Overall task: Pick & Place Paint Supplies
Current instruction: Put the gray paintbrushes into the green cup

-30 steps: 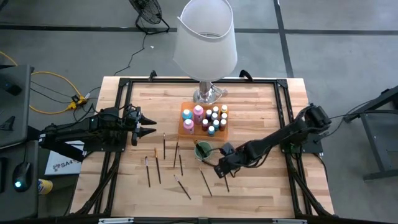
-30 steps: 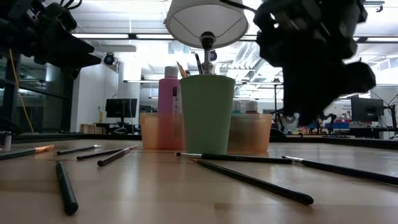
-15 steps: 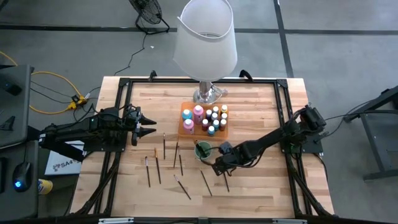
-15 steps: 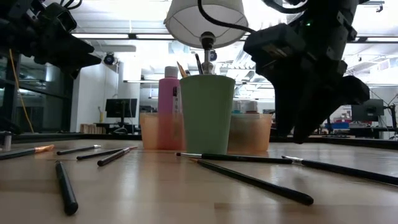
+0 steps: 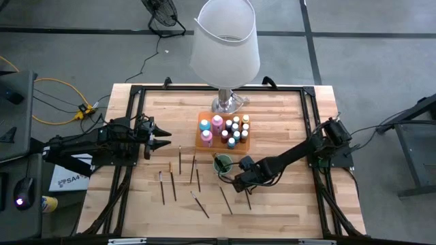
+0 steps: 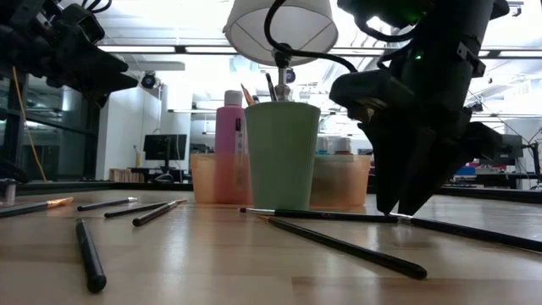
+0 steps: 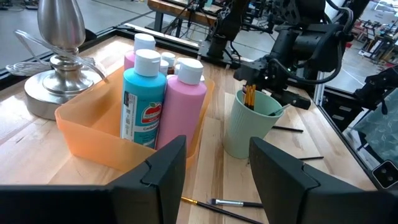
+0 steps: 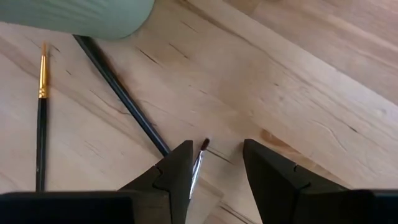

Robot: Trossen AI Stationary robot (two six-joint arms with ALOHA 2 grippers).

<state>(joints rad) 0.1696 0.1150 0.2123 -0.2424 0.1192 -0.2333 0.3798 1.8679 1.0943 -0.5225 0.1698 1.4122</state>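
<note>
The right hand (image 5: 238, 184) is down at the counter (image 5: 286, 116), just in front of the green cup (image 5: 222, 163), with its fingers half spread and nothing between them yet. In the right wrist view the silver ferrule and dark tip of a brush (image 8: 200, 157) lie directly under the gap, hard against one finger (image 8: 177, 167) and apart from the other. The brush's handle runs back beneath the hand, out of sight there; in the high view it shows as a short dark line (image 5: 248, 200) leading from the hand toward the near edge of the counter. Its long axis therefore lies roughly along the hand's reach, so the fingers straddle it crosswise, which is what a pinch needs. In the low view the fingertips touch or nearly touch the counter where that brush (image 6: 457, 229) begins.

A second, thicker brush (image 8: 122, 93) lies just beyond the fingers, slanting toward the cup, and a gold-ferruled one (image 8: 41, 118) is farther to the side; neither is inside the gap.

The left hand (image 5: 165, 139) hovers well away over the counter's left side, fingers partly apart and empty, facing the orange tray (image 7: 81, 134) of bottles (image 7: 144, 99). The right arm is plainly the nearer one. The likely next step is to close on the ferrule end, which probably needs a slight shift to centre it first.
</note>
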